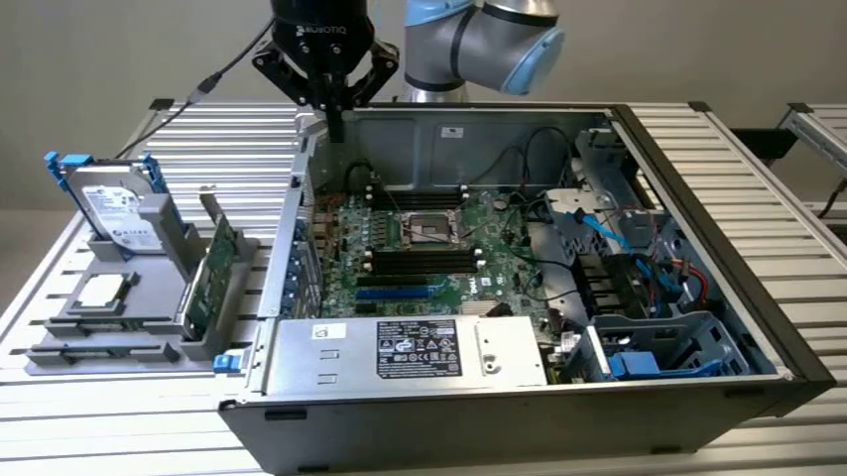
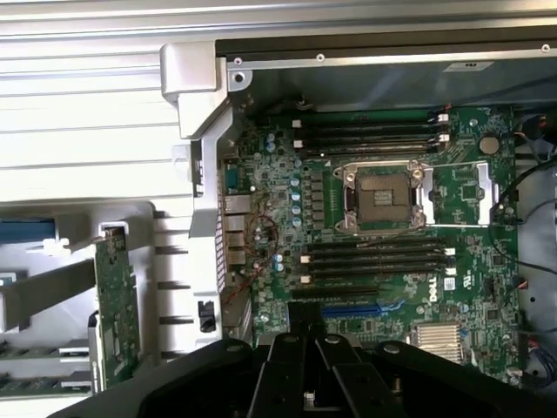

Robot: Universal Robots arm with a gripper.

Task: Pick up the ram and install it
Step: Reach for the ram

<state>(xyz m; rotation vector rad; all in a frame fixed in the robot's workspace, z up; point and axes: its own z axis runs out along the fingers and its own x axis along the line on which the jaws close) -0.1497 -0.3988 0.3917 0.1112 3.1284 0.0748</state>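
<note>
My gripper (image 1: 335, 121) hangs above the back corner of the open computer case (image 1: 688, 238) on the exterior view's left, its fingers (image 2: 305, 335) together with nothing between them. Below lies the green motherboard (image 1: 437, 248) with long black memory slots (image 2: 374, 257) on both sides of the processor socket (image 2: 383, 196); every slot looks bare. On the grey parts holder (image 1: 139, 327), thin green strips (image 2: 35, 350) sit in its long slots and may be the ram; I cannot tell for sure.
On the holder outside the case stand a hard drive (image 1: 113, 208), a square silver processor chip (image 1: 103, 290) and the upright wide green expansion card (image 1: 212, 273). A power supply (image 1: 411, 347) fills the case's front. Cables and drive cages (image 1: 636, 297) crowd the exterior view's right.
</note>
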